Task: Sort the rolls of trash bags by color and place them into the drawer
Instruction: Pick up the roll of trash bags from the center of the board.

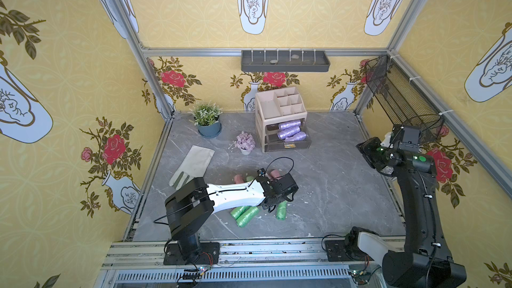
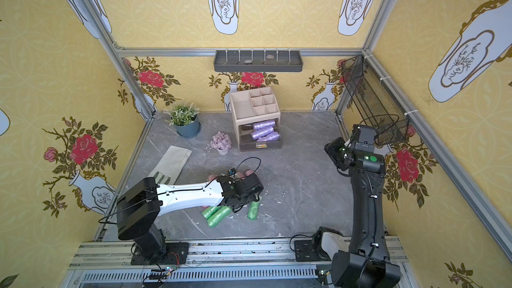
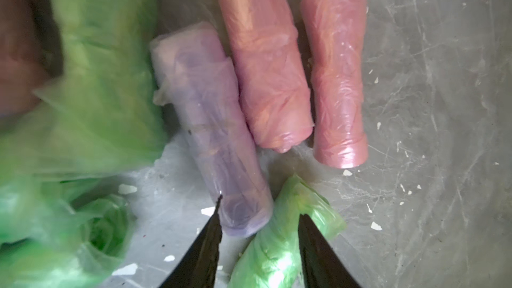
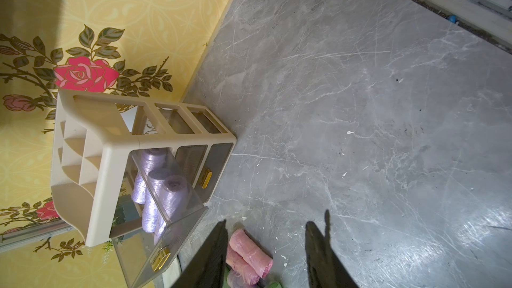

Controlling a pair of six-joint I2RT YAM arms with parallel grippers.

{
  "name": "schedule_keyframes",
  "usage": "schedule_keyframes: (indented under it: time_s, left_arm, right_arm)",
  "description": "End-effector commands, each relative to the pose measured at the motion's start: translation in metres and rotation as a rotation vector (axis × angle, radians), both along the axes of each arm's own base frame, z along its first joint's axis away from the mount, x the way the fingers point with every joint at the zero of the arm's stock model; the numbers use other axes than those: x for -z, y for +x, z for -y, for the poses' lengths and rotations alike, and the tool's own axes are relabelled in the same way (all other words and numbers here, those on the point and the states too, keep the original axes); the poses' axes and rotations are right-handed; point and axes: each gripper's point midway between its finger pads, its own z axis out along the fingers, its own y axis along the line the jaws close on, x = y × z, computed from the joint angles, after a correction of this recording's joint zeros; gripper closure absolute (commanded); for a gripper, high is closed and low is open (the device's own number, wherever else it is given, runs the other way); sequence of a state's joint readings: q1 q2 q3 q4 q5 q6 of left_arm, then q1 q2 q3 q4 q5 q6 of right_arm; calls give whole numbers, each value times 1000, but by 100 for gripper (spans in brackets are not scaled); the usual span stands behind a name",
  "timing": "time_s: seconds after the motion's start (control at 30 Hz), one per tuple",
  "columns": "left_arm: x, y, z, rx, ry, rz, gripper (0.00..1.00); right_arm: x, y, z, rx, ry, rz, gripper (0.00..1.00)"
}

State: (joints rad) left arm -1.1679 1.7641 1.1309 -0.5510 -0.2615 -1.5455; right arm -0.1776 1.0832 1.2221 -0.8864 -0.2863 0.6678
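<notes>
Lilac crinkly-film roll (image 3: 210,123) lies flat on the grey marble bench (image 3: 429,106), long axis running away from the left tool (image 3: 260,207), near end just inside its jaws. Two pink film rolls (image 3: 266,59) lie beside it, roughly parallel. A green film roll (image 3: 277,245) has one end under the same jaws. Left tool half open, clamped on nothing I can see. Right tool (image 4: 266,223) parted, empty, high over the bench. Three more lilac rolls (image 4: 166,198) lie side by side in the pulled-out clear drawer (image 4: 180,231) of the beige organiser (image 1: 266,109).
</notes>
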Motion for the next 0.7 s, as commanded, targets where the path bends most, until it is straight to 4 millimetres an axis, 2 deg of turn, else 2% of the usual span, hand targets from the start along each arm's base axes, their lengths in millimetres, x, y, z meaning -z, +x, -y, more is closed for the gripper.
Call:
schedule_keyframes:
  time_s: [0.0, 0.3, 0.67]
  left_arm:
    - [10, 0, -1, -10, 24, -8, 53]
    - [21, -2, -6, -13, 65, -19, 53]
    - [28, -5, -11, -9, 87, -32, 63]
  right_arm:
    - [-1, 2, 0, -19, -7, 16, 53]
    - [8, 2, 1, -19, 15, 4, 53]
    - [12, 2, 3, -17, 24, -1, 54]
